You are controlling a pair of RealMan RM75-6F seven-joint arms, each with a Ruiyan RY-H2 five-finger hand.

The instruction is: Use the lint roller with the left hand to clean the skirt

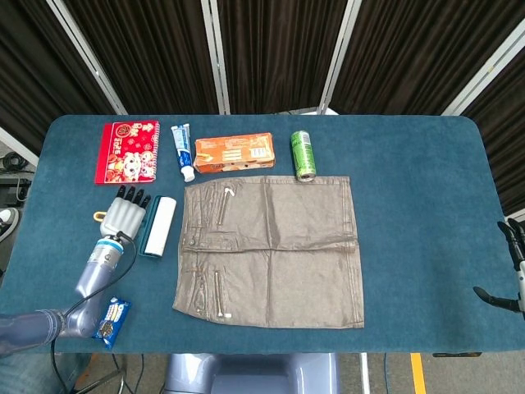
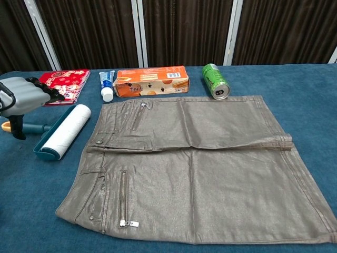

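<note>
Head view shows the lint roller lying flat on the table just left of the skirt, apart from its waistband. The left hand sits beside the roller with fingers extended and released, grasping nothing; the right hand barely shows at the table's edge, and it is open and empty. Judging by looks, the roller is light and rigid, its white sheet tacky (best avoided), so the teal handle is the place to grip. The skirt seems soft, thin fabric, likely to bunch under a dragging stroke.
</note>
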